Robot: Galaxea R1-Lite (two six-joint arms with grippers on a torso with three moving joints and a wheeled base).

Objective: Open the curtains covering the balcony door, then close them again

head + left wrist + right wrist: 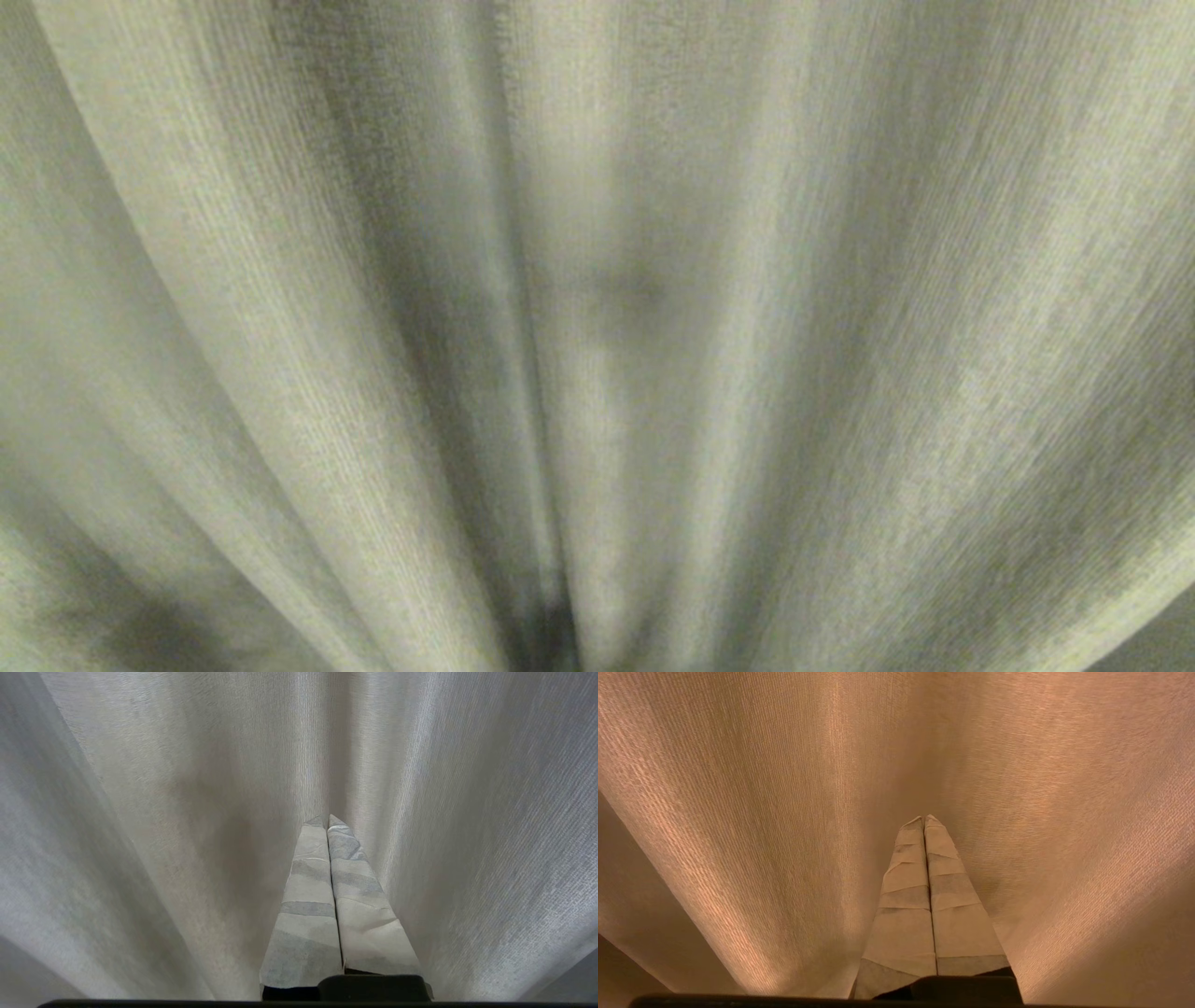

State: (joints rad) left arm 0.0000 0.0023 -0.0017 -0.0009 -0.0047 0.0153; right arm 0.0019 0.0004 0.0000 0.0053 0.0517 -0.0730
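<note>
Facing the curtains [187, 788], left gripper [327, 820] and right gripper [923, 819], both closed, empty.

Curtains [597, 280] block everything ahead — no gap

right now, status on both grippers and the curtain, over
Left gripper shut, tips against the cloth, holding nothing. Right gripper shut, same. Pleated cream-beige woven curtains fill every view, drawn across. Balcony door hidden.

Only pleated curtains [597, 280] show; support hidden.
</note>
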